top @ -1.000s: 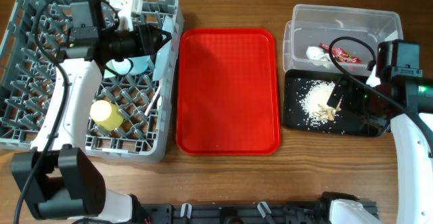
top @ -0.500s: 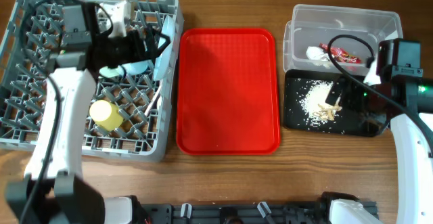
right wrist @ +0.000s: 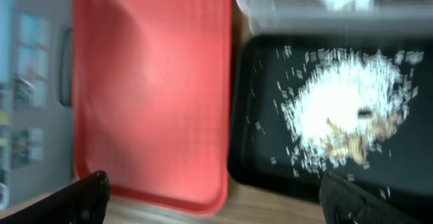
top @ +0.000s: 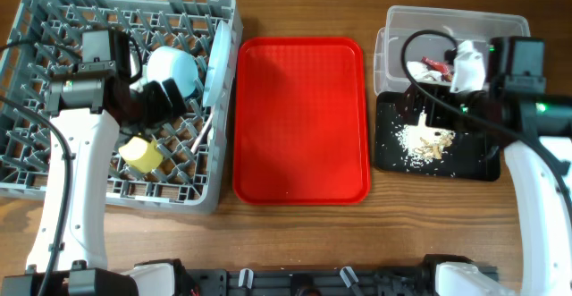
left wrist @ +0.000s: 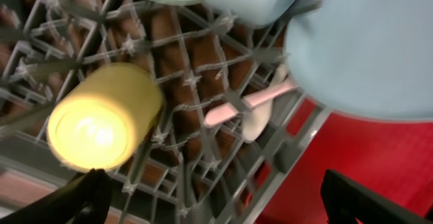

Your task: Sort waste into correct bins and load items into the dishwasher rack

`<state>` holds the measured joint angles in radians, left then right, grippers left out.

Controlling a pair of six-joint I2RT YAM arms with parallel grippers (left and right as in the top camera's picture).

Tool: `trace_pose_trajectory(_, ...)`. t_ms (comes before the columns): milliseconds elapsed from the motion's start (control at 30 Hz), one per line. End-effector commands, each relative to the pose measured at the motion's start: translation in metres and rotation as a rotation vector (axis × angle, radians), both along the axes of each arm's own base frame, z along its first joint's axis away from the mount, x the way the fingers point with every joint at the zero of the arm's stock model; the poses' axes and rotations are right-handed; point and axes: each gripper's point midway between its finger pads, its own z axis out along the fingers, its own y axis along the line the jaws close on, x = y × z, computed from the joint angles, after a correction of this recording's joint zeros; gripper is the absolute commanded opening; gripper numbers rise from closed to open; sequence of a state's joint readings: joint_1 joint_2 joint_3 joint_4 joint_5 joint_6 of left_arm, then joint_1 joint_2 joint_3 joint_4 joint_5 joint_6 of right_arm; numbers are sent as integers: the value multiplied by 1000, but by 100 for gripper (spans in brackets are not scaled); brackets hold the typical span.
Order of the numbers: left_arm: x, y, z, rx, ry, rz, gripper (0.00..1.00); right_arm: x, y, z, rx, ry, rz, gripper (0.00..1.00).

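Dishwasher rack (top: 161, 198) at nine o'clock of worktop (top: 304, 1), yellow cup (top: 141, 151), blue bowl (top: 175, 71), plate (top: 218, 59) inside, food scraps (top: 418, 138) on black tray (top: 393, 157) at three o'clock, left tool (left wrist: 223, 200) spread wide, right tool (right wrist: 216, 200) likewise.

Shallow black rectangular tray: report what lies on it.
Whitish-beige crumbly food scraps lie heaped on the black tray, loose bits scattered around. The right arm and its cable cover the tray's right end, so that part is unseen.
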<state>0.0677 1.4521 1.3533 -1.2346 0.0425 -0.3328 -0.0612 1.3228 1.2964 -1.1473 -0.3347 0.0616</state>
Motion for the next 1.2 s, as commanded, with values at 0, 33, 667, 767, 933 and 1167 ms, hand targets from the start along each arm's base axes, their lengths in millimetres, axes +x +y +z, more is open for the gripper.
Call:
trace_pose_trajectory(0,-13,7,0,34,49,28,100,-6,-8,-16,-51,74,-8,100)
trace_pose_trajectory(33,-15,6,0,33,56,20,100,-7,-8,-16,-50,75,-10,100)
trace_pose_trajectory(667,-90,-34,50,-20,-599,-230,100,-72,-30,49,-168,-501,-167,99)
trace_pose_trajectory(767,-100,-35,52,-10,-651,-232,100,-82,-29,57,-166,-547,-170,100)
trace_pose_trajectory(933,-105,-35,60,-2,-696,-234,100,-86,-29,59,-166,-559,-170,100)
trace_pose_trajectory(1167,-106,-35,58,-2,-690,-233,100,-86,-29,58,-166,-554,-170,100)
